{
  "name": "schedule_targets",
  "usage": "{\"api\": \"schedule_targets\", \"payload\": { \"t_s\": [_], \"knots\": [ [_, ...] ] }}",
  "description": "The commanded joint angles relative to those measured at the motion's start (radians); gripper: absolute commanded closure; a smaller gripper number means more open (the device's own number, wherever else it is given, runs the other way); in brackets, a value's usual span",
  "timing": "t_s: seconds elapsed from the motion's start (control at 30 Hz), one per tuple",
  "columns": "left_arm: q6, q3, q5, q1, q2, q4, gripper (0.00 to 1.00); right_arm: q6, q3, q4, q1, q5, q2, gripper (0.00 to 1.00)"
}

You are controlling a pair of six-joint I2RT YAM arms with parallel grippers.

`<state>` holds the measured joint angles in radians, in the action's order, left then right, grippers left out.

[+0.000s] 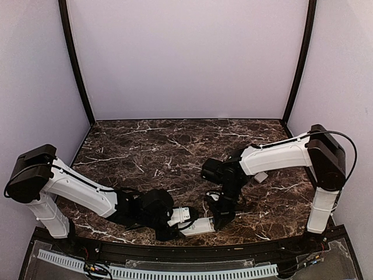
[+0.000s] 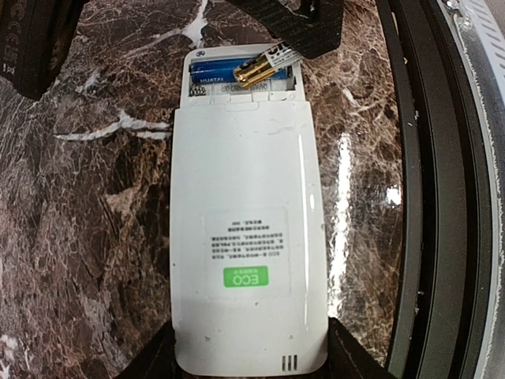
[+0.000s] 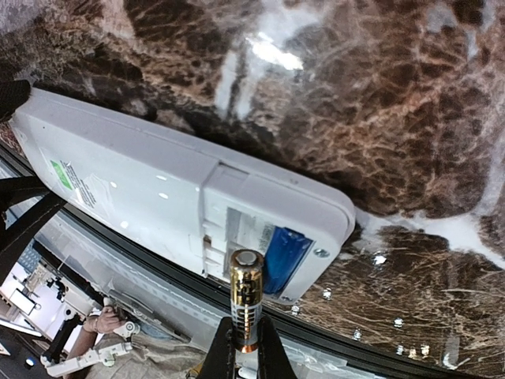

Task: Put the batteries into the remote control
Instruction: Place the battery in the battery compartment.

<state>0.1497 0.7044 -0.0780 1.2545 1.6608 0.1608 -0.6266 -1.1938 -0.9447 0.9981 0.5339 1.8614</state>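
Remote control [image 2: 245, 237] face-down, front unseen

One battery [image 2: 211, 73] inside the remote control [image 2: 245, 237]

White left arm [image 1: 81, 189] stretched low inward, black left gripper [image 1: 182, 220] clamping half-wide — white right arm [image 1: 280, 154] folded down, black right gripper [image 3: 245, 353] pinched narrow

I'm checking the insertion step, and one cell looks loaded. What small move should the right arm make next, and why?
Probably lower the gold battery into the empty slot beside the blue battery. The right gripper has its jaws shut on it, angled over the slot and not lying flat in it. The left gripper holds the remote control back-up.
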Motion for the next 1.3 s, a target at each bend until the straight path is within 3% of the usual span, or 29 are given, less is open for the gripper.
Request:
{"api": "schedule_targets", "payload": {
  "t_s": [0.0, 0.43, 0.93, 1.27],
  "knots": [
    [0.014, 0.013, -0.042, 0.017, 0.011, -0.046, 0.6, 0.02, -0.036, -0.062, -0.012, -0.035, 0.033, 1.0],
    [0.028, 0.03, -0.028, 0.043, 0.013, -0.056, 0.56, 0.036, -0.099, -0.113, -0.023, -0.027, 0.108, 1.0],
    [0.037, 0.004, -0.045, 0.043, 0.004, -0.016, 0.55, -0.026, -0.167, -0.027, -0.038, -0.105, 0.147, 1.0],
    [0.033, -0.001, -0.048, 0.043, 0.005, -0.003, 0.55, -0.035, -0.139, 0.006, -0.037, -0.078, 0.139, 1.0]
  ]
}}
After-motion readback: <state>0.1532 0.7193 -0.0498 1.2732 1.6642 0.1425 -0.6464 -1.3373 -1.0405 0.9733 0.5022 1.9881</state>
